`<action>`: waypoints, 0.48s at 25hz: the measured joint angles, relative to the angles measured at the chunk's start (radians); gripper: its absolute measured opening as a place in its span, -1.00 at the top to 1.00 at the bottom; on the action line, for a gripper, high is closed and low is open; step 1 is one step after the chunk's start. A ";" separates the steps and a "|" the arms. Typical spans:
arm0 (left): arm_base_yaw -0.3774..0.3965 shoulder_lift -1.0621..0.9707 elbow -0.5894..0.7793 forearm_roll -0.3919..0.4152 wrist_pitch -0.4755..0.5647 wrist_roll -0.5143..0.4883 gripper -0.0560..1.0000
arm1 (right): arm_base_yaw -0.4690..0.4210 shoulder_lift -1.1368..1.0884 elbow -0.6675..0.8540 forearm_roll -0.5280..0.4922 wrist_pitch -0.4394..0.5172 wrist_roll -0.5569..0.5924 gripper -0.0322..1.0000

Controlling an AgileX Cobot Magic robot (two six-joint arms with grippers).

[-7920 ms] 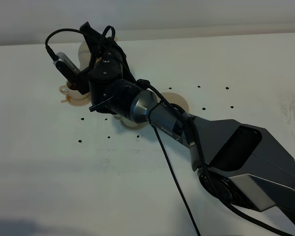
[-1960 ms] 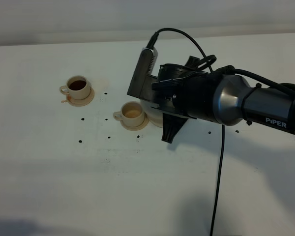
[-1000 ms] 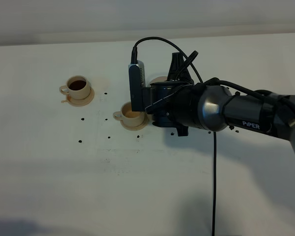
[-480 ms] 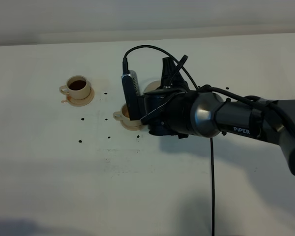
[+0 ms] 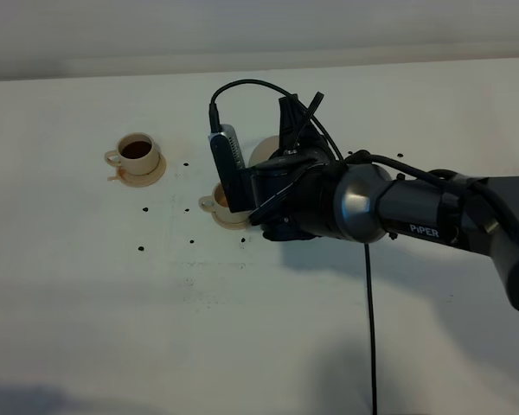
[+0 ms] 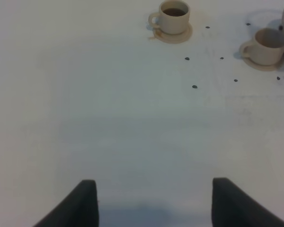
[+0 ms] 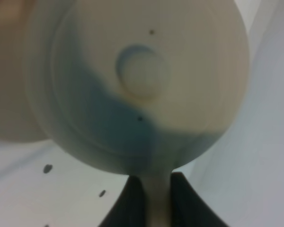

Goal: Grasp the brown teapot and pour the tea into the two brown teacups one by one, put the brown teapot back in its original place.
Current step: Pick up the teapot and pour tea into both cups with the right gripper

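Note:
My right gripper [image 5: 275, 166] reaches across from the right and is shut on the loop handle of the brown teapot [image 5: 261, 150]. It holds the teapot in the air, just right of and above the near teacup [image 5: 217, 201], which is partly hidden behind the wrist. In the right wrist view the teapot [image 7: 142, 85] fills the frame, its handle between my fingers [image 7: 132, 203]. The far-left teacup [image 5: 137, 151] holds dark tea on its saucer. The left wrist view shows both cups [image 6: 174, 14] [image 6: 267, 43]. My left gripper [image 6: 156, 203] is open and empty. The wide saucer is hidden.
Several small dark spots [image 5: 142, 249] dot the white table [image 5: 112, 328] around the cups. A black cable [image 5: 368, 328] hangs from the right arm down toward the table's front edge. The table's back edge [image 5: 69, 78] runs behind the cups.
Over the last two seconds the right arm has moved the teapot only slightly leftward, close by the near cup. The cups have not moved.

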 joint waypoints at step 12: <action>0.000 0.000 0.000 0.000 0.000 0.000 -0.05 | 0.011 0.026 0.000 -0.090 0.016 -0.003 0.77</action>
